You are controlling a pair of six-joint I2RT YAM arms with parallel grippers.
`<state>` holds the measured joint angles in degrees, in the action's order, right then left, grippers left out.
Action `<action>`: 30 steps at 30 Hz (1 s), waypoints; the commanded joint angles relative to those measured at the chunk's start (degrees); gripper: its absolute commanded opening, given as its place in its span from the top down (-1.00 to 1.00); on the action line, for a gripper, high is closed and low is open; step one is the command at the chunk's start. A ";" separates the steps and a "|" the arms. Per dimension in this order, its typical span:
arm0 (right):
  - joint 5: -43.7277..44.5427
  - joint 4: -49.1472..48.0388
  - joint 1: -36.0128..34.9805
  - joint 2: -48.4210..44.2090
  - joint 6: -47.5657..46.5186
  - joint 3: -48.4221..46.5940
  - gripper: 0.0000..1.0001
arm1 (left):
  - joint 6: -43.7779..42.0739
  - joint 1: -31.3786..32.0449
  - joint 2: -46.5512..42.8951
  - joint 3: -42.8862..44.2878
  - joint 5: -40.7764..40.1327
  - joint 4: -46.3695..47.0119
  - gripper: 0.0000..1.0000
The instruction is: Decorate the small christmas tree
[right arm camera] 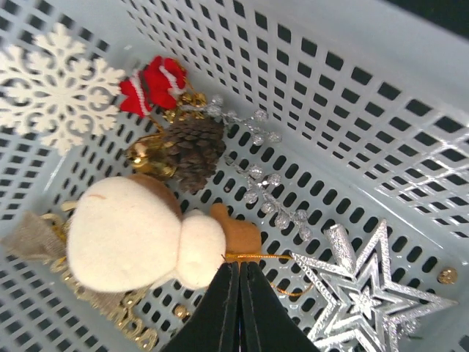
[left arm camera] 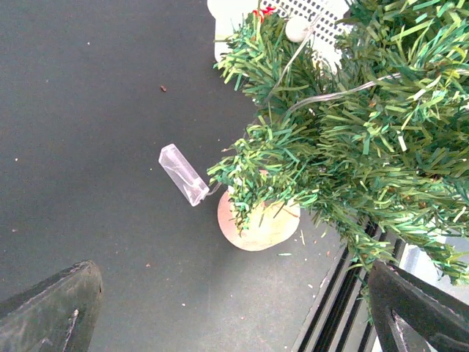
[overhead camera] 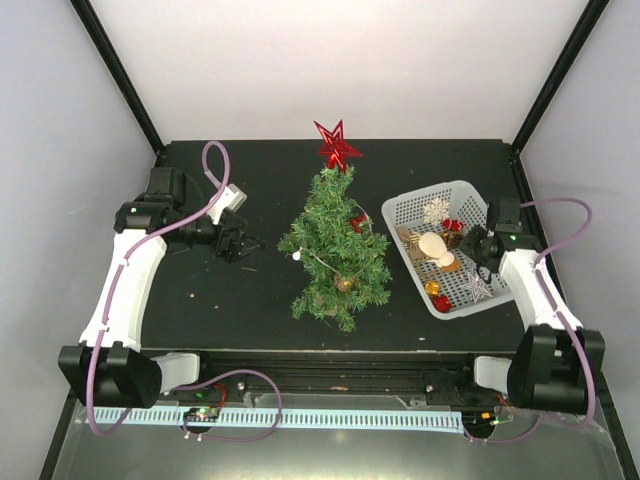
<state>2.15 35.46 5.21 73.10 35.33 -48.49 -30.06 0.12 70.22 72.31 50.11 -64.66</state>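
Top view: small christmas tree (overhead camera: 335,250) stands upright mid-table (overhead camera: 200,300), tip toward 12 o'clock. The left gripper (overhead camera: 240,243) is open at its 9 o'clock.
Left wrist alone shows its wood stump (left arm camera: 260,227).
Right wrist alone shows the right gripper (right arm camera: 239,265) closed on a gold cord (right arm camera: 275,257).

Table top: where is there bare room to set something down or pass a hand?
Free: the table between the left end effector and the small christmas tree, and the back edge right of the red star. Crowded: the narrow gap between tree and white basket, and the basket itself, full of ornaments.
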 commanded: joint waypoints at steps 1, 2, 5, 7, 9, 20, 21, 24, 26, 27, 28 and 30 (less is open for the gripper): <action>-0.53 3.77 -0.74 -5.96 -2.68 -0.01 0.92 | -1.21 -1.11 0.07 2.93 -0.90 -3.15 -0.98; -0.69 4.51 -1.29 -7.36 -3.03 -0.22 0.92 | -1.22 -1.21 -0.04 3.14 -1.08 -3.48 -0.98; -1.82 6.85 -3.27 -11.60 -2.61 -0.93 0.93 | -1.20 -1.69 -0.65 3.84 -2.11 -4.55 -0.98; -3.03 8.54 -5.17 -14.37 -1.87 -1.68 0.93 | -1.33 -2.11 -1.52 4.41 -2.65 -5.42 -0.98; -3.33 9.74 -7.91 -16.86 -1.47 -3.13 0.94 | -1.48 -2.52 -2.32 5.10 -3.09 -6.31 -0.98; -16.94 6.00 -17.78 -27.68 -1.30 -14.62 0.93 | -3.16 -5.60 -4.64 13.65 -1.30 -14.43 -0.98; -18.74 6.02 -18.65 -28.33 -2.15 -15.96 0.93 | -3.09 -5.69 -4.77 14.97 -0.45 -14.96 -0.98; -26.58 6.57 -20.14 -29.42 -5.19 -19.77 0.93 | -2.18 -5.78 -5.04 18.46 3.43 -15.63 -0.98; -32.97 6.89 -20.68 -29.75 -6.87 -22.00 0.92 | -1.83 -5.77 -5.40 20.56 6.27 -15.57 -0.98; -35.78 7.31 -20.80 -29.89 -7.32 -23.06 0.92 | -1.79 -5.80 -5.39 21.57 7.48 -15.69 -0.98; -38.56 7.32 -20.83 -30.01 -7.51 -24.03 0.92 | -2.12 -5.80 -5.37 22.73 8.66 -16.02 -0.98; -45.07 6.62 -20.86 -29.89 -6.97 -25.67 0.91 | -4.26 -5.76 -4.58 25.35 11.61 -19.04 -0.98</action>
<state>-27.49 42.44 -15.14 43.31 30.33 -71.16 -32.01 -5.26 65.73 92.66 54.04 -78.72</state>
